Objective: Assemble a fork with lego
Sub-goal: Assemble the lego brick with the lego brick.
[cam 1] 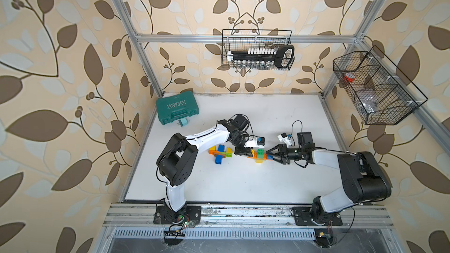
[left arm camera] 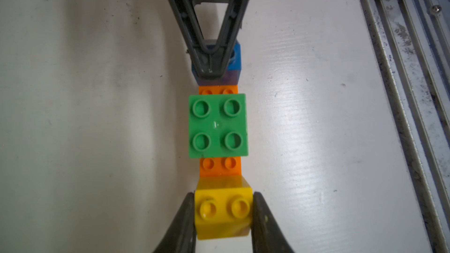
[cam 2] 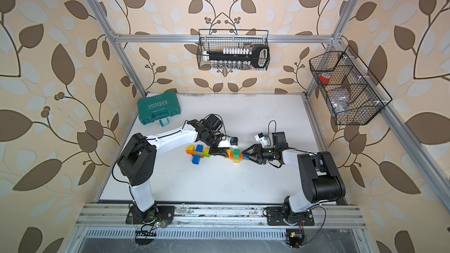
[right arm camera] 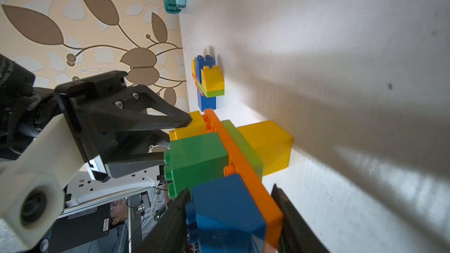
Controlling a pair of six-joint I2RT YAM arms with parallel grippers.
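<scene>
At the middle of the desk (cam 1: 243,183), the left pincer (left arm camera: 223,203) clamps the yellow end brick (left arm camera: 222,225) of an orange-and-green lego strip (left arm camera: 218,125). The right pincer (right arm camera: 231,193) grips its blue end brick (right arm camera: 226,215). A second lego cluster (cam 1: 220,154) rests nearby.

Even daylight fills both top views; the white matte tabletop (cam 1: 243,186) is bright, shadows faint. Wide-angle distortion stretches the beige leaf-patterned wallpaper (cam 1: 48,93) toward the edges. In the left wrist view the square green four-stud plastic brick (left arm camera: 218,125) is sharp, with streaky glare on the tabletop beside it. In the right wrist view broad shadow bands cross the tabletop beyond that brick; the white plastic camera housing (right arm camera: 31,191) is blurred.
</scene>
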